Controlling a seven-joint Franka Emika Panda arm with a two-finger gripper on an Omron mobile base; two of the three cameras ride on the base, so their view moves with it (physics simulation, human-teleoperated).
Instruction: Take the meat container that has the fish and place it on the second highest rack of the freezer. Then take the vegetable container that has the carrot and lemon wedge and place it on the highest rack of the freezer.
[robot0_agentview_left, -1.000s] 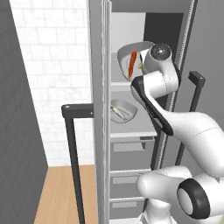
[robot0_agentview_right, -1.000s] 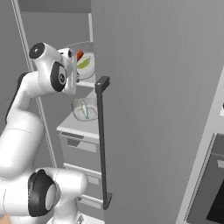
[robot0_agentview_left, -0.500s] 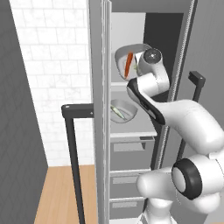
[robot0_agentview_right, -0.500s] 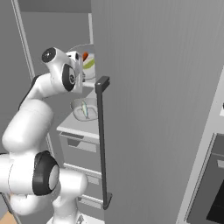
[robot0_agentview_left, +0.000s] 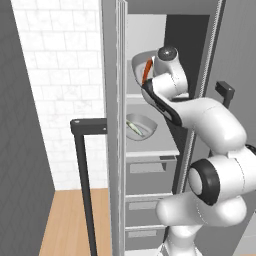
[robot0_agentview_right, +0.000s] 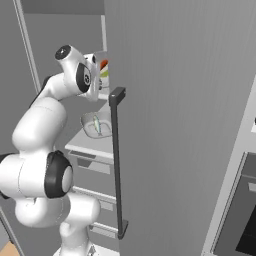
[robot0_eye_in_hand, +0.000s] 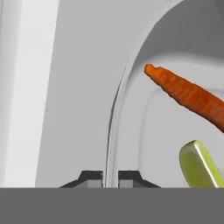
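- Shallow grey fish tub sits on my tall grey freezer's second rack: done.
- My dark two-finger gripper pinches the grey carrot-and-lemon tub's rim, tilted near the top rack; placing remains.

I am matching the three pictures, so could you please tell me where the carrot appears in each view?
Left base view: the carrot sits upper centre, in the tilted vegetable container beside the wrist.
Right base view: a small orange tip at upper left, just left of the door edge.
Hand view: it runs from centre to right edge, above the lemon wedge.
Shared landmark: the vegetable container's rim.
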